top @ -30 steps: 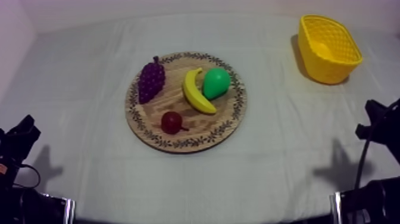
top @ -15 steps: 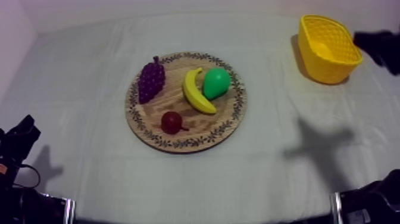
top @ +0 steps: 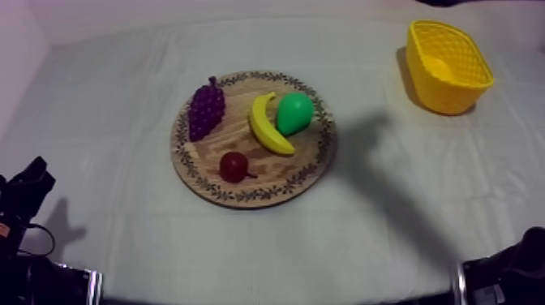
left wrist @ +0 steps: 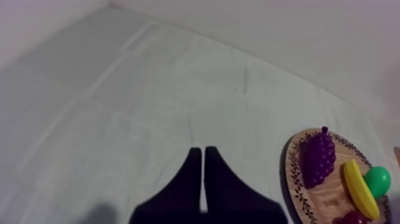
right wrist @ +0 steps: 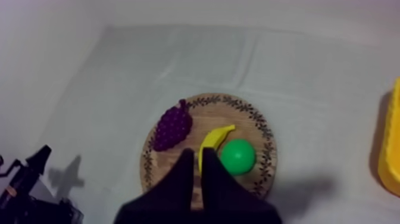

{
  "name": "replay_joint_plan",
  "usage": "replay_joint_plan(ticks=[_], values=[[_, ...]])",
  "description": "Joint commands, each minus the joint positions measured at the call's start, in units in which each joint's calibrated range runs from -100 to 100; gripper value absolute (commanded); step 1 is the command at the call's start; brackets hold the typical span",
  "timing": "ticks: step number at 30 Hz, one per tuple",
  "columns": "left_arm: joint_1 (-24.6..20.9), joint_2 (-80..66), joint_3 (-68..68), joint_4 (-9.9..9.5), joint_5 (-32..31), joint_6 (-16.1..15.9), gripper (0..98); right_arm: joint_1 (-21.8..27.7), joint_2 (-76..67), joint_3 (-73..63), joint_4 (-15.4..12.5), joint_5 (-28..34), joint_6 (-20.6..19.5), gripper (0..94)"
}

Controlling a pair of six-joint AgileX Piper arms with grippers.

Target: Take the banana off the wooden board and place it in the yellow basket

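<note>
Banana (top: 270,123) on board (top: 284,170), wedged between grapes (top: 206,109) and pear (top: 293,112); basket (top: 442,93) well apart; right gripper (right wrist: 197,156) high, not yet over banana, fingers together, empty, likely lining up, must spread first; left gripper (left wrist: 202,154) closed, empty, aside.

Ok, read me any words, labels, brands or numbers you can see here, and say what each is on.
None: no word, number or label can be read here. The wooden board bears only a leafy rim pattern, the yellow basket a plain weave; the banana, pear, grapes, small red fruit and cloth are unmarked.
</note>
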Motion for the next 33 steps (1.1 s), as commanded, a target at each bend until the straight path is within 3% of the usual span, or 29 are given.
replay_joint_plan(ticks=[1, 11, 17, 20, 27, 30, 33], values=[[-0.01, -0.05, -0.01, -0.03, -0.01, 0.0, 0.1, -0.68, 7.98, -5.01, -0.71, 0.99, 1.58, 4.2], [-0.01, -0.05, -0.01, -0.03, -0.01, 0.02, 0.1, -2.96, 20.36, -9.23, -4.28, 1.28, 4.12, 4.2], [-0.01, -0.05, -0.01, -0.03, -0.01, 0.02, 0.1, -5.15, 23.69, -6.53, -4.78, -0.27, 3.09, 4.4], [-0.01, -0.05, -0.01, -0.03, -0.01, 0.02, 0.1, -7.41, 24.34, -3.26, -3.72, -2.32, 1.59, 4.7], [-0.01, -0.05, -0.01, -0.03, -0.01, 0.01, 0.1, -11.14, 24.95, 1.35, -1.29, -6.18, -0.13, 51.9], [-0.01, -0.05, -0.01, -0.03, -0.01, 0.01, 0.1, -11.74, 25.02, 1.77, -0.56, -6.72, -0.23, 58.8], [-0.01, -0.05, -0.01, -0.03, -0.01, 0.02, 0.1, -12.03, 25.44, 2.21, 0.27, -7.69, -0.36, 59.5]])
